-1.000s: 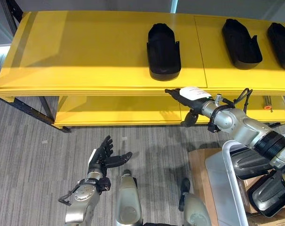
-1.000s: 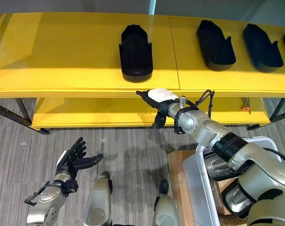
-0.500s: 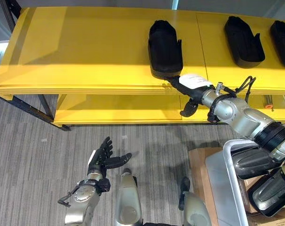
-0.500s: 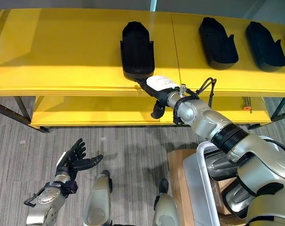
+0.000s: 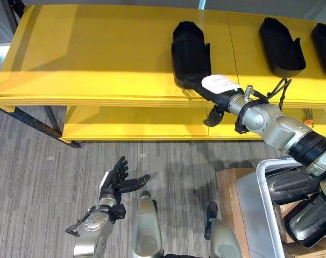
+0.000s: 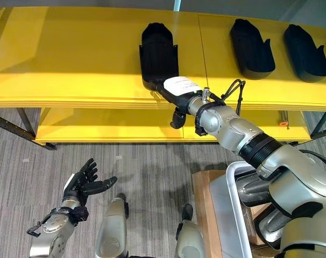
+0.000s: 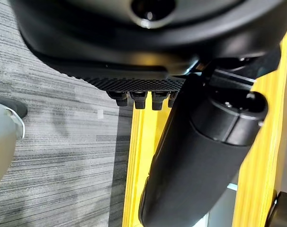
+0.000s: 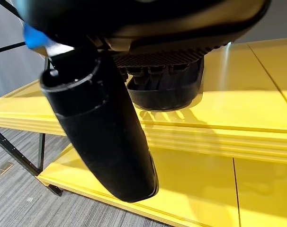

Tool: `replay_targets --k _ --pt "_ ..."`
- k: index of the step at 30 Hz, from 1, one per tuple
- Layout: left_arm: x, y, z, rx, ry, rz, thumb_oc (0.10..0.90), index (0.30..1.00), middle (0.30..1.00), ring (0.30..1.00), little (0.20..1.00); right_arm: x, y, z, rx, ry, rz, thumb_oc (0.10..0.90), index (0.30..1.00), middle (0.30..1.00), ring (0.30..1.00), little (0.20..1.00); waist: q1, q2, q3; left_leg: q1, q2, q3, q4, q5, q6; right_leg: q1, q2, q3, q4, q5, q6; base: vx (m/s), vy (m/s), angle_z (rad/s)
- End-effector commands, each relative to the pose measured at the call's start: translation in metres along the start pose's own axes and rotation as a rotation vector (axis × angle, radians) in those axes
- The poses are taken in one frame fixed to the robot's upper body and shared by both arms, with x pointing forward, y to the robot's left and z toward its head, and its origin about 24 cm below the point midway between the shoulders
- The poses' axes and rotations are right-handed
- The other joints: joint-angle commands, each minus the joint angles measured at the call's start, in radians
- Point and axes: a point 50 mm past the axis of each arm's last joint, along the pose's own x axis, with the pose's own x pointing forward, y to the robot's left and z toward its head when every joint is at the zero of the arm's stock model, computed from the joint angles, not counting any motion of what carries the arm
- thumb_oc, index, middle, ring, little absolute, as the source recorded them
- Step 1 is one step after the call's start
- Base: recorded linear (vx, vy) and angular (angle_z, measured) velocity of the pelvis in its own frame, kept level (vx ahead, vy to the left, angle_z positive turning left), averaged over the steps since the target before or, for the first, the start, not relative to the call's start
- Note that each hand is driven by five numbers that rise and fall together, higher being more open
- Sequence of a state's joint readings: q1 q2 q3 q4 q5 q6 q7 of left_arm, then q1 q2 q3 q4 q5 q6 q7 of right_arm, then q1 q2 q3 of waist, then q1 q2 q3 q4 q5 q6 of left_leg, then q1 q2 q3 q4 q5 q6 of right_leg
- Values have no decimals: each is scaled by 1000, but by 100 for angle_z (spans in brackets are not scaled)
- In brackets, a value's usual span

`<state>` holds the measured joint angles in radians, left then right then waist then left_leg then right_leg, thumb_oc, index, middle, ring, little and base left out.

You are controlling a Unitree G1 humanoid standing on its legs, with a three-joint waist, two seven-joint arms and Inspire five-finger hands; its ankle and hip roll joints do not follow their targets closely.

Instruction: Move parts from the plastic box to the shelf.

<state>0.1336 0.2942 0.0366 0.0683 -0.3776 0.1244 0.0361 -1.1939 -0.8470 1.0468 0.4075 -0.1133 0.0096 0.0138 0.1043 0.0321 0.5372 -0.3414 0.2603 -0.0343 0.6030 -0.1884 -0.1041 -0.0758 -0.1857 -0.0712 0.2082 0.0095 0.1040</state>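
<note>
Left eye view gives you the right hand point(image 5: 214, 90) stretched out to the front edge of the yellow shelf point(image 5: 98, 59), its straight fingers against the near end of a black part point(image 5: 190, 54) lying on the top board, thumb hanging down below the edge. The right wrist view backs this up: the fingers lie flat at the part's rounded end and are not curled round it. Three more black parts point(image 5: 281, 38) rest further to the right on the same board, well apart from the first. At the lower right you see the white box point(image 5: 262, 204), with dark parts point(image 5: 292, 185) lying in it. Your left hand point(image 5: 117, 180) hangs low over the grey floor, fingers spread and holding nothing.
</note>
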Motion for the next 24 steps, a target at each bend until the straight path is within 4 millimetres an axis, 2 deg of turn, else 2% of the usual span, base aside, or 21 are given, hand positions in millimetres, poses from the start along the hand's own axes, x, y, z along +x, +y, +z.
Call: replay_targets --k 1,12,24 --pt "-13 -3 25 -25 -173 3 900 1000 1000 1000 1000 6 -84 27 -77 -90 -268 900 1000 1000 1000 1000 4 23 -17 106 104 -32 -203 260 -18 14 -33 69 85 144 -43 0 0 0" --pt "-14 -3 26 -28 -176 1 900 1000 1000 1000 1000 11 -81 18 -45 -37 -265 900 1000 1000 1000 1000 13 29 -17 68 102 -39 -187 258 -21 -24 -32 71 103 146 -43 0 0 0" --pt "-14 -4 26 -37 -182 6 900 1000 1000 1000 1000 18 -89 11 -55 20 -292 900 1000 1000 1000 1000 12 35 -17 41 104 -44 -182 258 -22 -50 -30 73 108 148 -44 0 0 0"
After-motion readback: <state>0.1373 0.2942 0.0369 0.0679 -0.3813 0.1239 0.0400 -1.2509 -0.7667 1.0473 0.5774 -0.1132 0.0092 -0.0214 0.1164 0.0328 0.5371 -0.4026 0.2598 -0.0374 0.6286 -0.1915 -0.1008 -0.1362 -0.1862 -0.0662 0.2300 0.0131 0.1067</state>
